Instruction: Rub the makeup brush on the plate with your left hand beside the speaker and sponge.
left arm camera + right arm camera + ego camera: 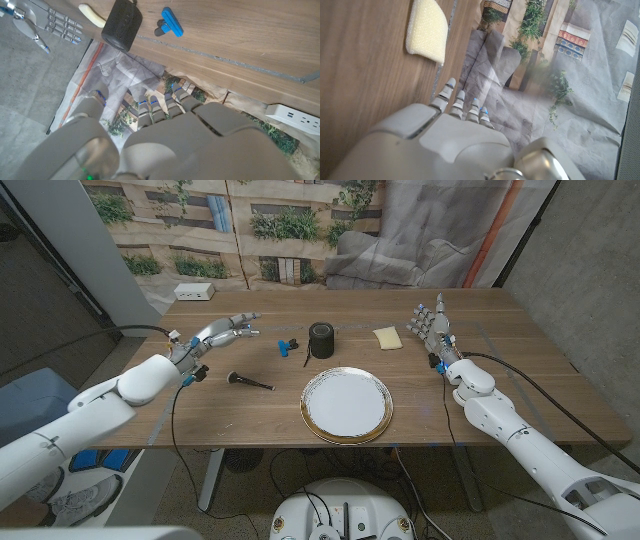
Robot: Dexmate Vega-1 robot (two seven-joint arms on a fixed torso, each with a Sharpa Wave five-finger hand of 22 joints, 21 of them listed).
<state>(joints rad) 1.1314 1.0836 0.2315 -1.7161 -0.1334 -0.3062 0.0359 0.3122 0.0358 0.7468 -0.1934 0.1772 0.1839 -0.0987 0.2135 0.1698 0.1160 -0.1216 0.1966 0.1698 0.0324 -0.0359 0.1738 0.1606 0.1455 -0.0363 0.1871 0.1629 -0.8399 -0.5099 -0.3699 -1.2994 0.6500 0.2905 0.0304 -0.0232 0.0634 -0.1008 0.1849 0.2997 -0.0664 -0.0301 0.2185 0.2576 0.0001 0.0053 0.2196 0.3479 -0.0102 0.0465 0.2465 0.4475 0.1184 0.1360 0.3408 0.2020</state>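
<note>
One plate, bare, is set on the wooden table; the brush is seen at its nine o'clock, speaker at twelve, sponge at one. Left hand and right hand are held spread, nothing gripped.

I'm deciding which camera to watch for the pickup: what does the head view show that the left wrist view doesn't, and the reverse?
Head view alone: the makeup brush lying on the table, untouched, the gold-rimmed plate and the left hand, open above the table. Left wrist view alone: nothing extra on the table, just a close look along the back of that hand. Both: the black speaker, the yellow sponge, a blue object, a white power strip and the right hand.
</note>
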